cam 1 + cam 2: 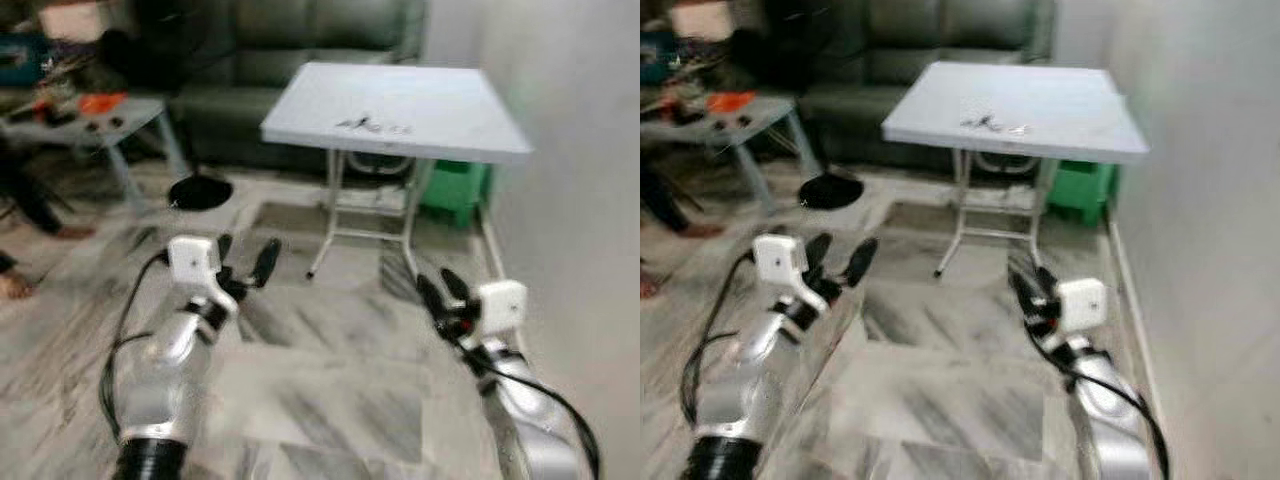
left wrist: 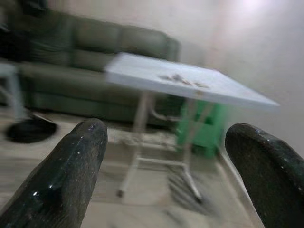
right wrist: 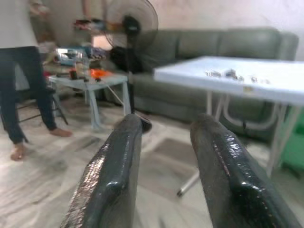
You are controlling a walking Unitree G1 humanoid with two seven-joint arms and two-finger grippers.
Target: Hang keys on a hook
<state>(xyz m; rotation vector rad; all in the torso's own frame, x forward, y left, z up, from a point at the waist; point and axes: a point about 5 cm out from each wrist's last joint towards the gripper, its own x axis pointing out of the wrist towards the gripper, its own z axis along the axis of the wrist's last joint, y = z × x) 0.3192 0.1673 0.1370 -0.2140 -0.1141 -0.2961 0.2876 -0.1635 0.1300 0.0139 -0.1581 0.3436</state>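
Ahead of both grippers, well beyond their fingertips, stands a white folding table against the pale wall, and on its top lies a small dark cluster that looks like the keys, too blurred to make out singly. The left gripper is raised over the marbled floor with its two black fingers spread wide apart and nothing between them; from its wrist camera the table and the keys sit in the gap between the fingers, far off. The right gripper is held up at about the same height, its fingers a little apart, a narrower gap than the left's, and nothing is gripped. Seen along the right fingers, the keys lie on the tabletop above and beyond the fingertip on the table side, well apart from it.

Behind the table, further still from both sets of jaws, runs a dark green sofa. A green plastic stool sits under the table's far side, near the wall. Off beyond the left gripper's outer side are a round black fan base on the floor and a low grey side table carrying small items, one of them orange. A person's legs in dark trousers, barefoot, stand near that side table. No hook can be made out; the whole scene is softly blurred
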